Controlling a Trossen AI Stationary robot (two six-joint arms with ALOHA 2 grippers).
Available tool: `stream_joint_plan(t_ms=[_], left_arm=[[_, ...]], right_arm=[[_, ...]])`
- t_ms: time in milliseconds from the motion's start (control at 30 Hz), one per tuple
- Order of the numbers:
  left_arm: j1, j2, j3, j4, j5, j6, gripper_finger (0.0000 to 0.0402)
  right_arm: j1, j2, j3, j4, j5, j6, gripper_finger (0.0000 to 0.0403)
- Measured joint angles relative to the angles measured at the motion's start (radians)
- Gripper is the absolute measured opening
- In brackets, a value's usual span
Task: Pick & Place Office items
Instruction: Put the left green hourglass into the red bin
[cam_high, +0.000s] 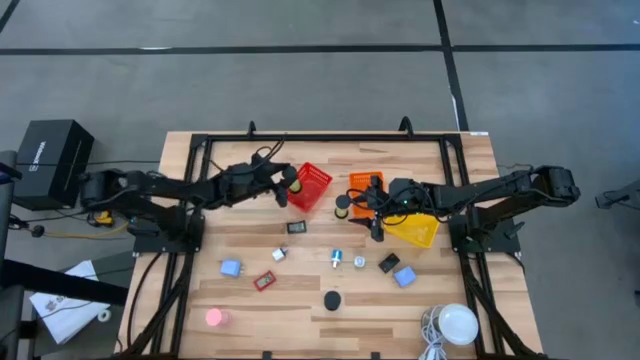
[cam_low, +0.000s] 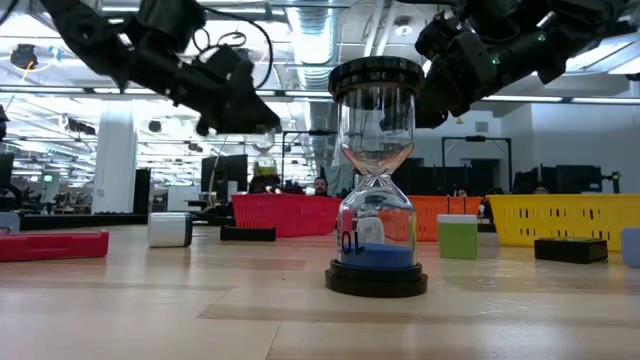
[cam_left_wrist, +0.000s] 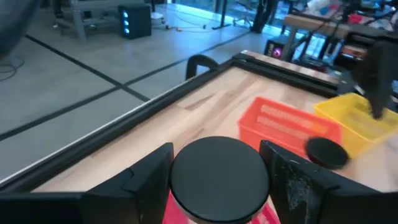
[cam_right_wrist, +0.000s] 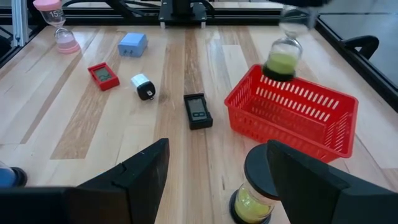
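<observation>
Sand timers are what's getting sorted here — the left gripper (cam_high: 290, 185) has its fingers clamped around a green one (cam_right_wrist: 283, 62) and hangs it over the red basket (cam_high: 310, 187) at about 11 o'clock from table centre, presumably to drop it in. The right gripper (cam_high: 378, 228) sits wide open and empty near 1 o'clock, just past the yellow-sand timer (cam_right_wrist: 254, 186) — my guess is that's its next grab.

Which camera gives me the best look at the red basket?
The right wrist view: the red basket sits whole and close, only a bit of its far rim hidden by the held timer. The high view shows it small, beside the left end effector. The low view shows only its side wall. The left wrist view catches just slivers.
</observation>
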Motion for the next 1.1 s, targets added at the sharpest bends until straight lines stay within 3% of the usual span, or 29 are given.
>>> stream_joint_plan(t_ms=[333, 533, 767, 1100], left_arm=[[0.054, 0.212, 0.144, 0.01, 0.075, 0.08, 0.0232], [0.054, 0.301, 0.203, 0.012, 0.008, 0.08, 0.0209], [0.054, 0.353, 0.206, 0.013, -0.011, 0.077, 0.0241], [0.054, 0.351, 0.205, 0.018, -0.015, 0.077, 0.0218]], right_arm=[[0.0, 0.0, 0.0, 0.0, 0.0, 0.0, 0.026], [0.0, 0.0, 0.0, -0.003, 0.0, 0.0, 0.026], [0.0, 0.0, 0.0, -0.003, -0.003, 0.0, 0.026], [0.0, 0.0, 0.0, -0.004, -0.003, 0.0, 0.026]])
